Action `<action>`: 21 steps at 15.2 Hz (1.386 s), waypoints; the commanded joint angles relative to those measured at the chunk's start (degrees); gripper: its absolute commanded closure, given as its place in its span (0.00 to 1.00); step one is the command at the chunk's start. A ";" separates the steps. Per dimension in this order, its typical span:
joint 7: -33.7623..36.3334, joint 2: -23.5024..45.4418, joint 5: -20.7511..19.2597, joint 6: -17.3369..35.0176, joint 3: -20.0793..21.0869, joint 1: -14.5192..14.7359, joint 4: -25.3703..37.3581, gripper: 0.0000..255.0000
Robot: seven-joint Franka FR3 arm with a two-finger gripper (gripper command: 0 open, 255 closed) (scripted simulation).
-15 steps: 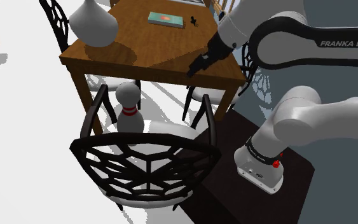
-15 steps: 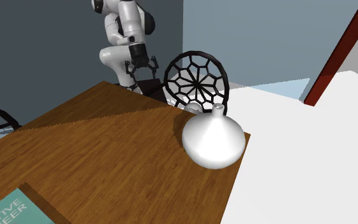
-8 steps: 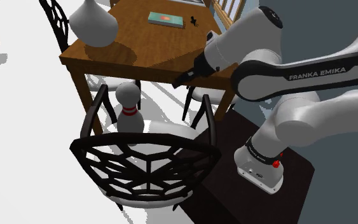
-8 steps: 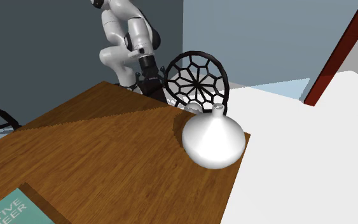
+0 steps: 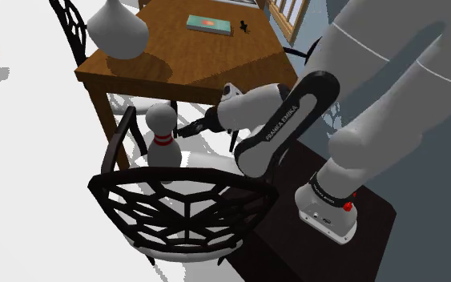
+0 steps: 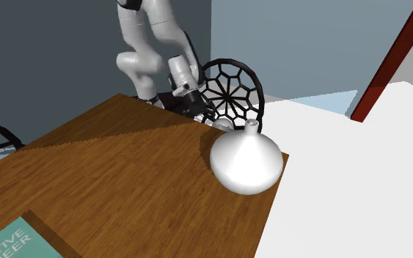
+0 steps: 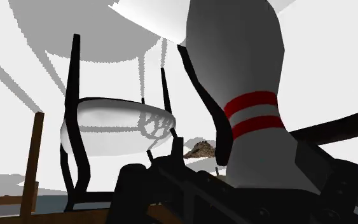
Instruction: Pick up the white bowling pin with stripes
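Bowling pin (image 5: 163, 143), white with two red stripes, stands upright on the seat of the black lattice-back chair (image 5: 185, 210), and the all-black pincer (image 5: 190, 126) has come down from the edge of the brown wooden worktop (image 5: 191, 48) to its neck, fingers apart and empty, so the grasp seems next.

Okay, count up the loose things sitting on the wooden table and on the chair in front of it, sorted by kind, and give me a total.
White vase: 1
Teal book: 1
Small dark object: 1
Bowling pin with red stripes: 1
Total: 4
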 commanded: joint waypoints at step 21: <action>-21.20 49.48 -9.24 44.20 -30.92 30.10 25.00 1.00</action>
